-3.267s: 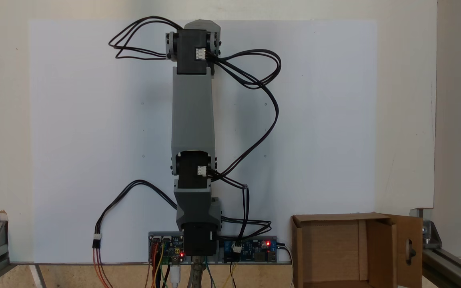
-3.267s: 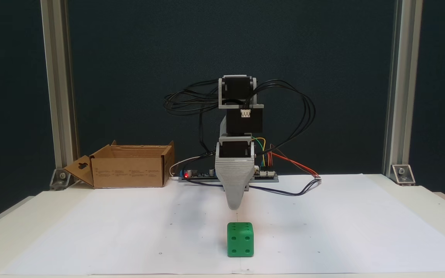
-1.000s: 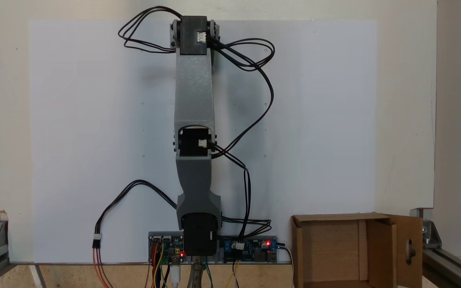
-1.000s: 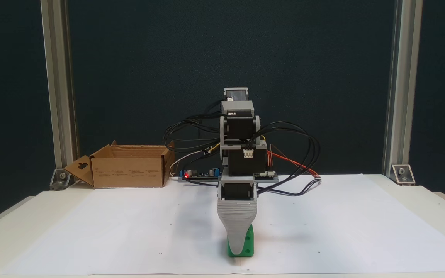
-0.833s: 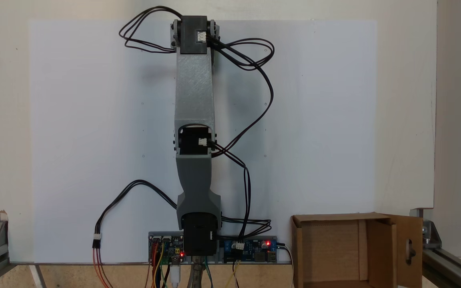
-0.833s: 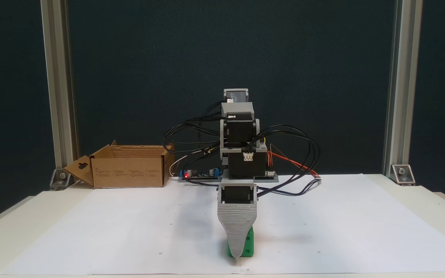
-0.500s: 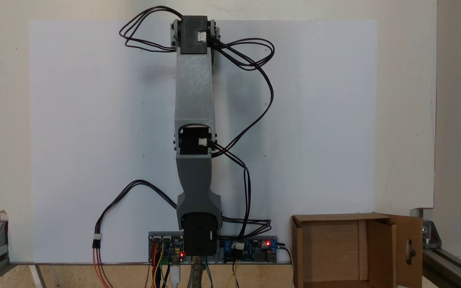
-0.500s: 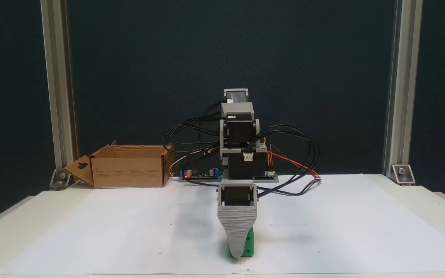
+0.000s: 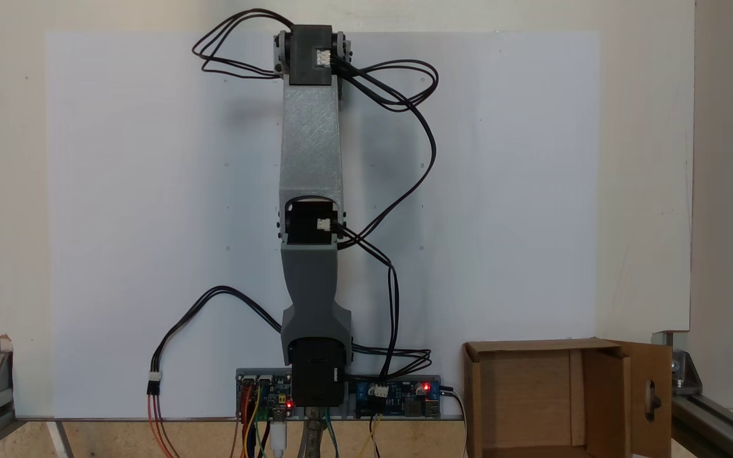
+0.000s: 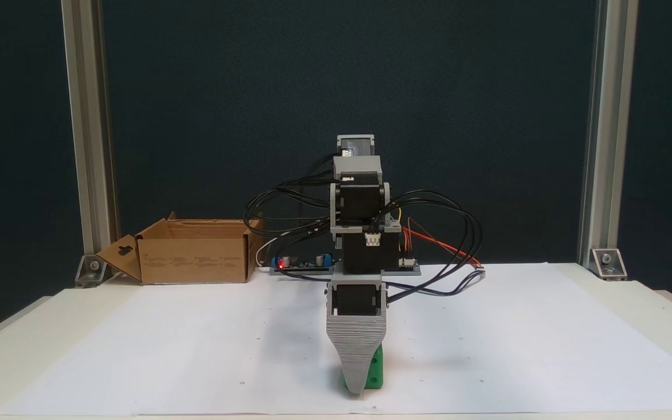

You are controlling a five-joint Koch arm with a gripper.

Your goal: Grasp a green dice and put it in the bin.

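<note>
A white paper sheet (image 9: pixel 150 191) covers a pale table under the camera that looks straight down. The grey ribbed-plastic arm (image 9: pixel 310 152) stretches up the middle of the sheet from its base, with black motor blocks at the joints and black cables (image 9: pixel 414 133) looping off to the right. A strip of blue circuit boards (image 9: pixel 398 389) with red lights sits at the base. At the lower right the bin (image 9: pixel 614 394), a brown corrugated cardboard box, stands open; its floor looks bare, and its side flap, with a keyhole-shaped cutout, hangs out to the right.

In the front-on fixed view a dark wall backs the table, framed by 2 aluminium posts (image 10: pixel 88 140). The bin (image 10: pixel 196 259) sits at the back left, well apart from the arm, and its inside is hidden from here. The gripper (image 10: pixel 357 387) points straight down, its tip at the paper. The broad layered grey jaw tapers to a rounded point and covers the other jaw, so I cannot tell how far they are parted. The green dice (image 10: pixel 375 370) sits on the paper right behind that jaw, a rounded cube with sunken pips, showing mostly at the jaw's right edge.
</note>
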